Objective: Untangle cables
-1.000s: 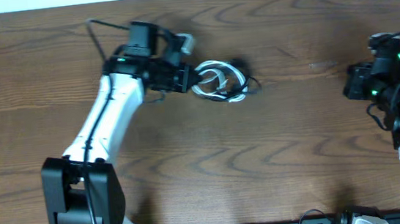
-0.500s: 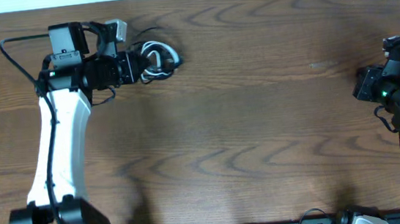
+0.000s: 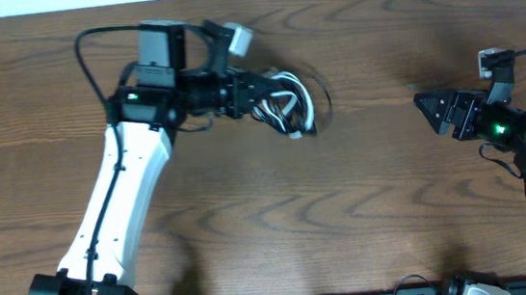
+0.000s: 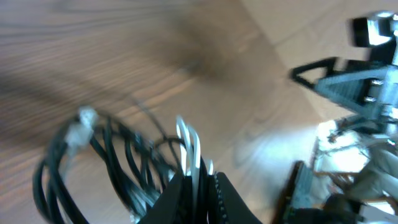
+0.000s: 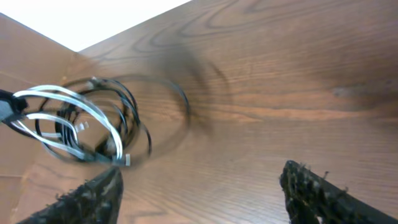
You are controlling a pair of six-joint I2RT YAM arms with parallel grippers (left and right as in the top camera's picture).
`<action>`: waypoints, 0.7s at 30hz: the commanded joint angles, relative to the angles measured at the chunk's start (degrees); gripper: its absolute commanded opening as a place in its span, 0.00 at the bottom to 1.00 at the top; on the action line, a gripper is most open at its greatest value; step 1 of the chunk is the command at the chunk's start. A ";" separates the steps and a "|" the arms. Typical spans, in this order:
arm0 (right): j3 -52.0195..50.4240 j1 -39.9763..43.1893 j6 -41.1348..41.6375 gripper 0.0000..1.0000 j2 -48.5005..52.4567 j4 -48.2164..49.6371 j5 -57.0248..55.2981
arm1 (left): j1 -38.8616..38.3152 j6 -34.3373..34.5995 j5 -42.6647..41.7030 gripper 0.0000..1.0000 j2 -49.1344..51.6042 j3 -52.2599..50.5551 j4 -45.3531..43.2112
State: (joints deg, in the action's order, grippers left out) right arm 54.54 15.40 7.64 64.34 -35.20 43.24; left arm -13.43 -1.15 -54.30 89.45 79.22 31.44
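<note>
Overhead: cables (image 3: pixel 288 106), a seemingly knotted bundle of thin black and white loops, sit pinched in left gripper (image 3: pixel 260 94); right gripper (image 3: pixel 431 112) gapes.

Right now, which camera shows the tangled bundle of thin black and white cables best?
Right wrist view: the bundle of thin black and white cables shows separate loops, side-on. Overhead shows it small, pinched by the left gripper. Left wrist is close but blurred.

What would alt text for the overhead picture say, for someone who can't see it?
Seen from above, the left gripper pinches a tangled bundle of black and white cables over a wooden table. The right gripper stands open, well apart from them.
</note>
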 commanded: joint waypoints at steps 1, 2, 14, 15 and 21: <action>0.28 -0.55 0.04 0.74 -0.68 -0.44 3.54 | -2.56 4.37 -3.80 0.12 -1.55 0.50 -2.51; 0.24 -0.57 0.07 0.72 -0.57 -0.57 3.43 | -3.26 5.62 -3.82 0.12 -1.55 0.50 -3.54; 0.04 -7.56 1.11 0.78 2.49 -1.95 3.43 | -7.76 14.08 -3.78 0.12 -3.30 0.52 -16.61; 0.04 -8.52 1.16 0.80 2.86 -1.49 3.41 | -7.76 15.69 -3.80 0.12 -3.39 0.52 -18.18; 0.02 -11.74 5.20 0.84 4.68 -0.61 -2.73 | -7.76 18.05 -4.92 0.12 -3.56 0.52 -21.97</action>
State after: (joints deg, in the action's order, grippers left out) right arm 54.54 4.93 10.17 67.99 -35.99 43.92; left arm -21.21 14.44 -56.97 87.22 79.20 10.61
